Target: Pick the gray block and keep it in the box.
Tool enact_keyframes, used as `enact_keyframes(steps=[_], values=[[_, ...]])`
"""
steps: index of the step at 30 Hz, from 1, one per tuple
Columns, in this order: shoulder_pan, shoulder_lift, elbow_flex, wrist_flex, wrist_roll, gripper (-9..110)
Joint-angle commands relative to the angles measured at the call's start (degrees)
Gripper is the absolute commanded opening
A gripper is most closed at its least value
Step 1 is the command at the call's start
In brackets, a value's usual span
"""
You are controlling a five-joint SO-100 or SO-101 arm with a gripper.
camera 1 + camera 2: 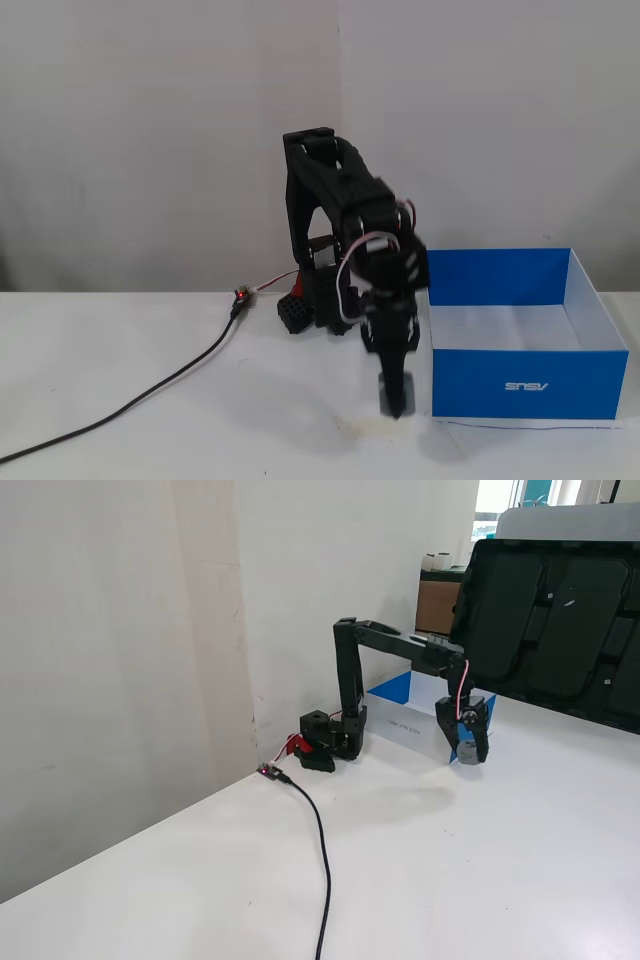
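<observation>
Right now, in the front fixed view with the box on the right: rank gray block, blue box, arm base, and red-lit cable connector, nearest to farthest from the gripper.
1. gray block: held between the fingers of the gripper.
2. blue box: just right.
3. arm base: behind, up-left.
4. red-lit cable connector: farthest left.

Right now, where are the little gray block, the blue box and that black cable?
gray block (465, 753), a fixed view, its gray face showing between the black fingers.
box (528, 384), a fixed view, its blue front wall by the white lettering.
black cable (322, 842), a fixed view, mid-run on the white table.
</observation>
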Motion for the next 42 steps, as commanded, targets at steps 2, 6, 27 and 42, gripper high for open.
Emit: enact_keyframes(steps=[2,6,27,42], values=[[-3.34,8.00,-15.56,10.28,-3.43,13],[-8.09,8.79,-22.94,17.14,-8.26,13],[-45.35,19.51,-1.58,11.16,-13.54,13],[-47.46,12.92,-2.46,3.43,-18.72,26]])
